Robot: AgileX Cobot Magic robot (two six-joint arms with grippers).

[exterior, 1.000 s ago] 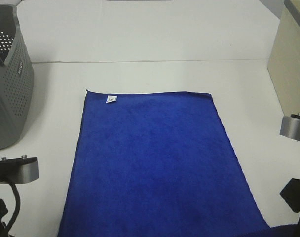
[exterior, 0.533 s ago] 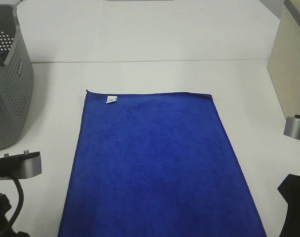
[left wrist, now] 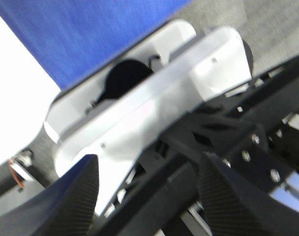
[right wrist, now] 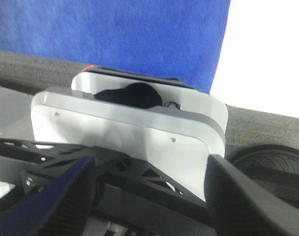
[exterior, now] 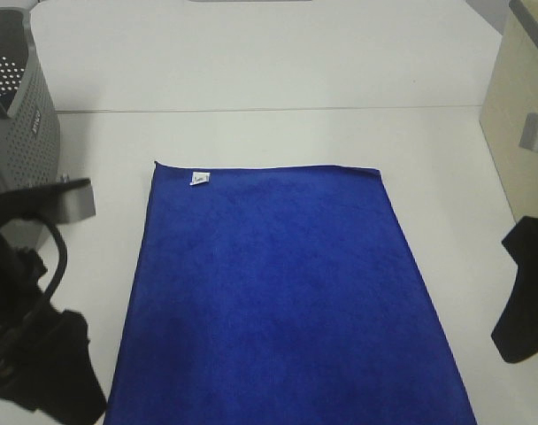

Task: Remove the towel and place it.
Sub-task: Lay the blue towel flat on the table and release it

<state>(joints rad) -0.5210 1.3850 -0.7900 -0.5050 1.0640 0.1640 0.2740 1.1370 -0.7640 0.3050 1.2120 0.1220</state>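
Lying flat on the smooth white bench [exterior: 251, 71], the towel [exterior: 287, 292] is showing as a long royal-blue rectangle of plush, finely napped cloth with no fold in it. Its far hem is running straight across the middle of the bench, just on the near side of a thin seam in the top, and its near end is reaching to the bench's near edge. A small white tag [exterior: 199, 179] is sitting just inside the cloth's far left corner.

A grey plastic basket [exterior: 26, 150] with rounded, perforated walls is standing at the bench's left edge, apart from the cloth. A flat-sided beige box [exterior: 517, 133] is standing at the right edge.

The left gripper [left wrist: 149, 162] is hanging off the near left corner of the cloth with its jaws about half open and nothing between them; its dark pads [left wrist: 75, 196] are showing a fine cross-hatched texture. The right gripper [right wrist: 150, 160] is hanging off the near right corner, its jaws likewise standing part open and gripping nothing. Neither one is touching the towel. In the high view both arms are appearing only as dark, blurred shapes at the sides.
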